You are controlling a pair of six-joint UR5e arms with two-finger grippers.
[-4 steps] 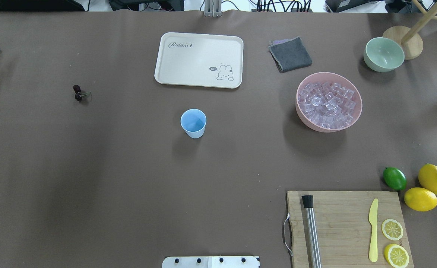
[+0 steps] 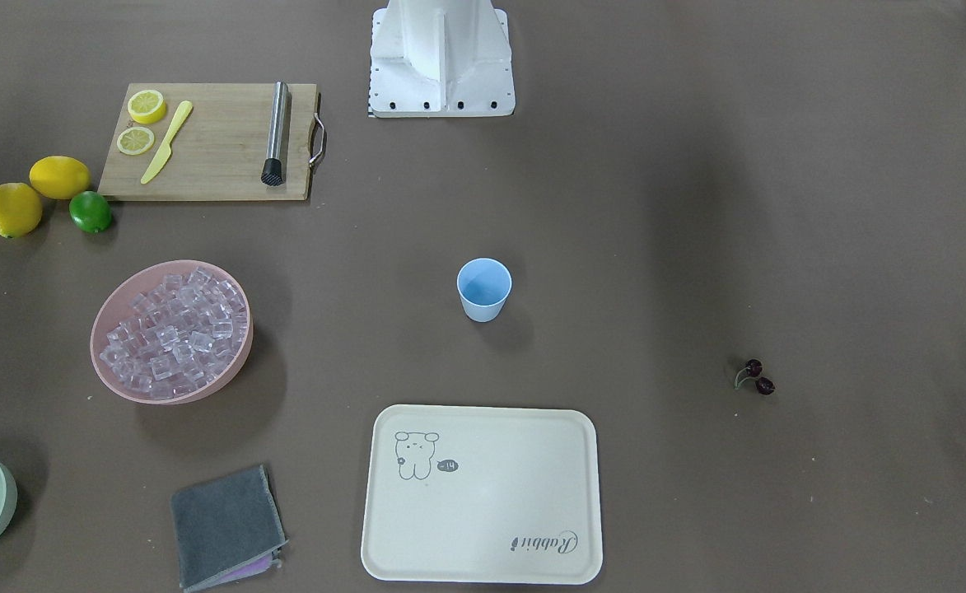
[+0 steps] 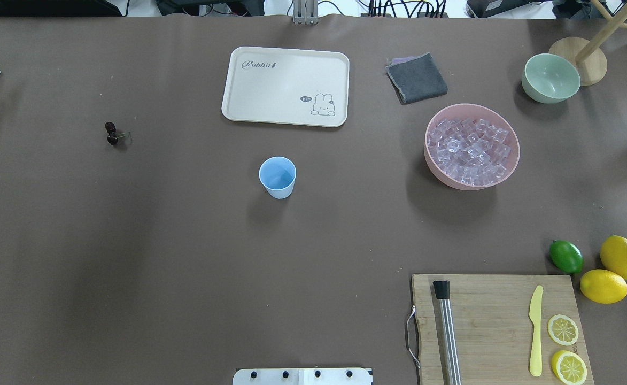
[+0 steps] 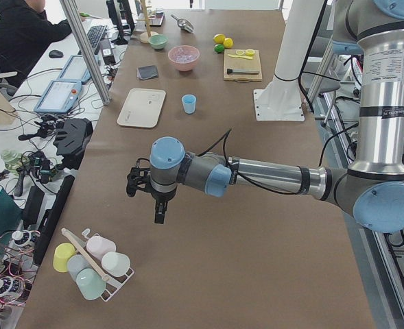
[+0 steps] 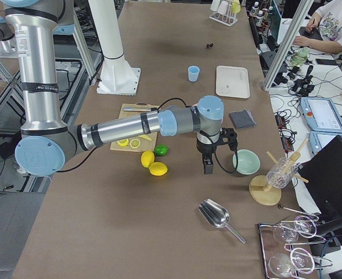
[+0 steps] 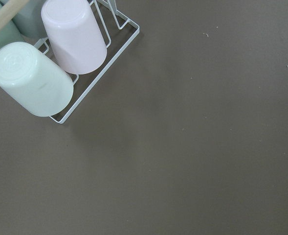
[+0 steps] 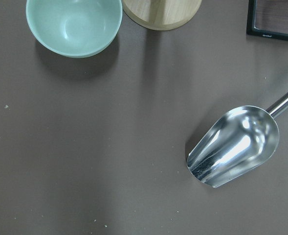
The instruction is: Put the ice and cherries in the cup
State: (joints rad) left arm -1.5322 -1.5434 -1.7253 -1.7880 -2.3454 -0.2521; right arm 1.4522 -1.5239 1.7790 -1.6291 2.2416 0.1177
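Cup empty, mid-table, likely so both arms reach. Ice in pink bowl, right side. Cherries far left. Right gripper near scoop, left gripper near cup rack. Cannot tell if either is wide or narrow.

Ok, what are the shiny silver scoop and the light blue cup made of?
The shiny silver scoop looks like polished metal, probably steel: it shows mirror-like reflections. The light blue cup looks like matte plastic: flat even colour, no glare.
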